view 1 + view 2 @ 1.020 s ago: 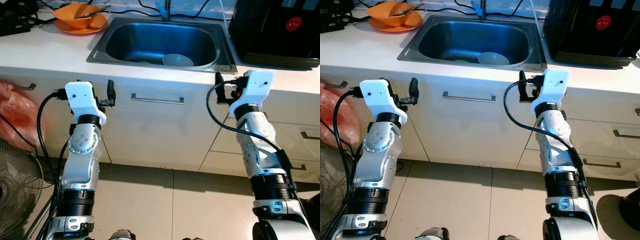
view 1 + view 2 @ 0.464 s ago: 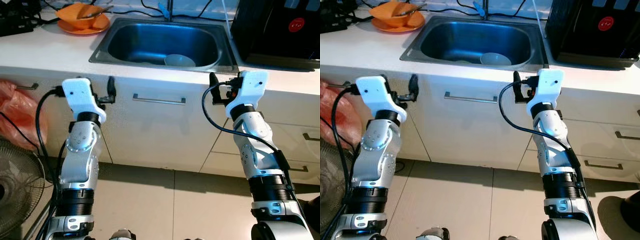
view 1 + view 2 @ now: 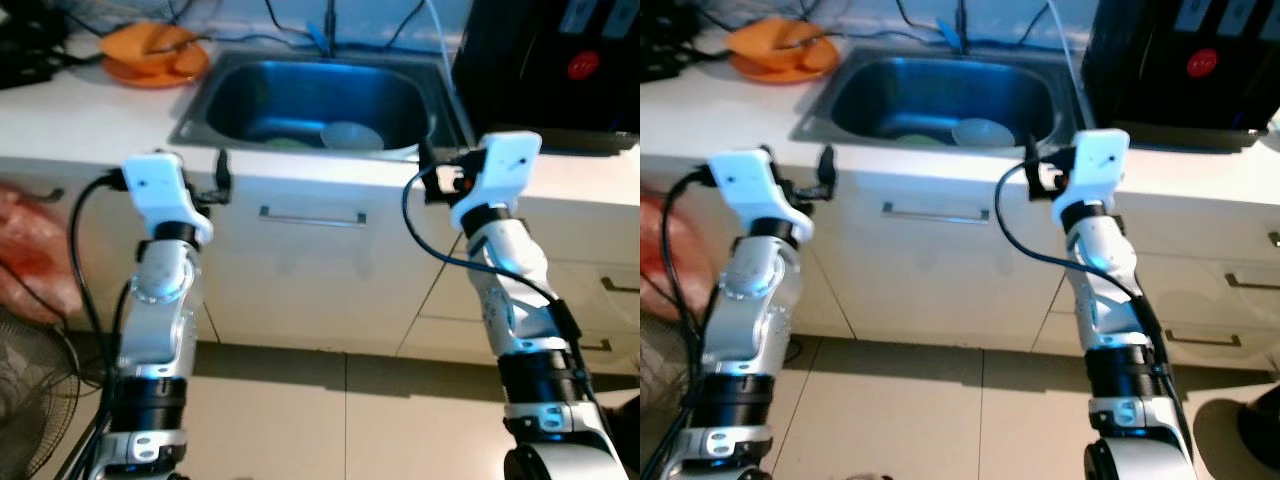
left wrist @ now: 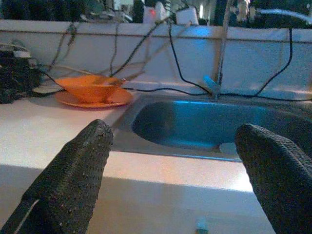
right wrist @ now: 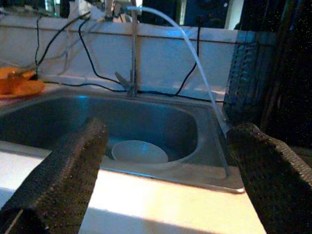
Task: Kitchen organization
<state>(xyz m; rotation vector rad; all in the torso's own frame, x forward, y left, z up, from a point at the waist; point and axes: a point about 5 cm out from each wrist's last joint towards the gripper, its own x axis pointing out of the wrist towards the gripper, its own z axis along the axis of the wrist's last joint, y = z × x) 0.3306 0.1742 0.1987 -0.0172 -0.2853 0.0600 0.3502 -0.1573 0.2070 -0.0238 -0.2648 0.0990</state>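
Bowl [image 3: 352, 135] sits at the bottom of the sink [image 3: 230, 125], toward its right side, with something greenish [image 3: 287, 143] just beside it; too blurred to identify. Likely the item to sort out, though the task line doesn't say which.

Left to right:
- Red bag [image 3: 35, 262] low on the left, in front of the cabinets.
- Orange dish [image 3: 150, 57] with a utensil in it on the tabletop [image 3: 70, 115], left of the sink. Cables run along the back wall behind it.
- Left end effector [image 3: 222, 176] raised at the tabletop edge, left of the sink. Fingers [image 4: 73, 178] spread wide, holding nothing.
- Faucet [image 5: 132, 46] at the sink's back rim, a thin white hose [image 5: 192, 53] arcing over toward the right rim.
- Drawer handle [image 3: 312, 216] on the cabinet front below the sink.
- Right end effector [image 3: 428, 172] raised at the sink's front right corner, also wide open and empty. Its wrist camera looks straight over the rim at the bowl.
- Black appliance [image 3: 545, 65] on the tabletop right of the sink, close to the right arm.

Read: both arms held up and open looks like a pre-reach pose, aimed at the basin. Right arm is nearer the bowl.

In the way: front rim needs clearing before dropping in; hose and appliance crowd the right side.
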